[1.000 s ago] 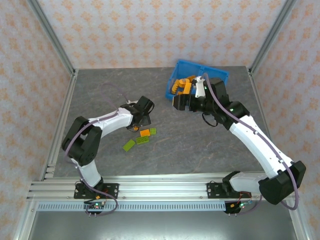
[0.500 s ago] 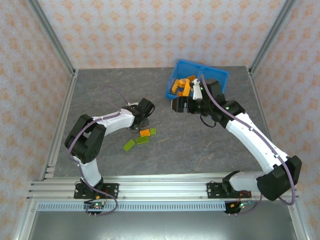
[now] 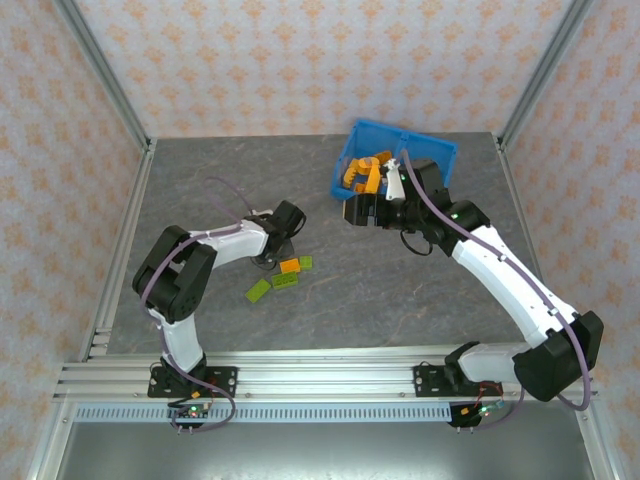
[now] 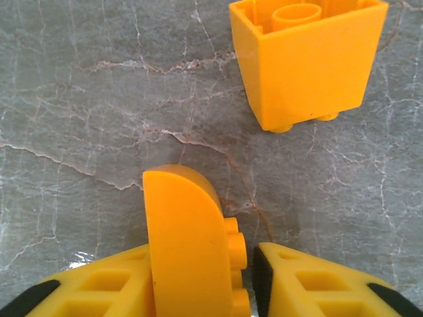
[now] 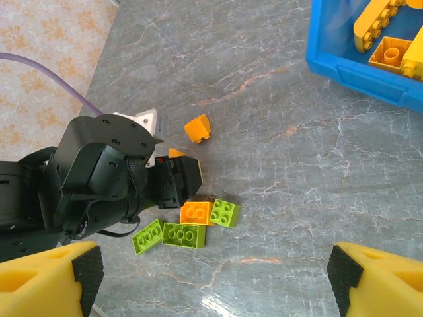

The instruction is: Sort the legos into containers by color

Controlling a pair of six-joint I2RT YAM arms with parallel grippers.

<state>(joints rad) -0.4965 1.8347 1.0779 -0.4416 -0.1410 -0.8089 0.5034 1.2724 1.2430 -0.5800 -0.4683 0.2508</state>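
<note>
My left gripper (image 4: 201,267) is low on the table and shut on an orange lego with a rounded top (image 4: 188,231), which stands on edge between the yellow fingers (image 4: 297,277). Another orange lego (image 4: 310,66) lies upside down just ahead. Next to my left gripper (image 3: 268,254) lie one orange lego (image 5: 196,212) and three lime green legos (image 5: 184,234). The blue bin (image 3: 440,152) at the back right holds orange legos (image 3: 360,172). My right gripper (image 5: 211,284) hangs open and holds nothing, over the table beside the bin's near left corner (image 3: 358,210).
The blue bin's near wall (image 5: 357,72) is at the upper right of the right wrist view. A metal frame rail (image 3: 120,240) and patterned wall run along the table's left edge. Bare grey table lies between the loose legos and the bin.
My left gripper has dropped toward the table and shut on the rounded orange lego. My right gripper has sunk slightly, still open.
</note>
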